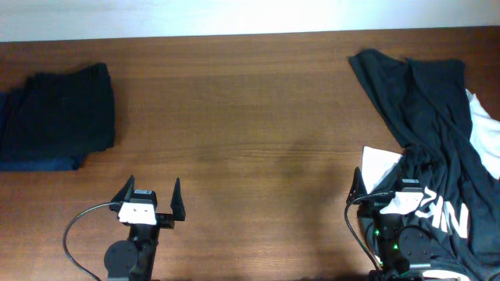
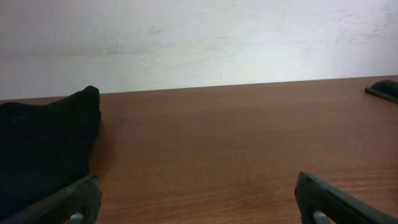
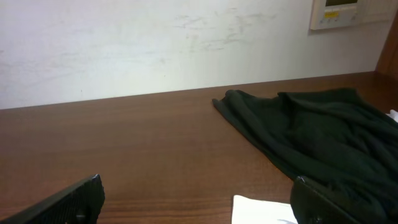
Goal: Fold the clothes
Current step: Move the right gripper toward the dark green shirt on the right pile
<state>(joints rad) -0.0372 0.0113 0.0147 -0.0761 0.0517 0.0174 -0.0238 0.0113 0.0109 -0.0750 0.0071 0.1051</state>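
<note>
A heap of unfolded black clothes (image 1: 437, 125) with white parts and white lettering lies at the table's right side; it also shows in the right wrist view (image 3: 311, 137). A folded dark stack (image 1: 55, 117) lies at the far left and shows in the left wrist view (image 2: 37, 149). My left gripper (image 1: 150, 197) is open and empty near the front edge, with bare table between its fingers (image 2: 196, 199). My right gripper (image 1: 380, 181) is open and empty at the heap's near left edge (image 3: 196, 199), with a white piece (image 3: 261, 208) by its right finger.
The brown wooden table (image 1: 250, 117) runs to a white wall (image 3: 155, 43) at the back. A wall panel (image 3: 339, 12) hangs at the upper right in the right wrist view. Cables (image 1: 74, 234) trail beside the left arm's base.
</note>
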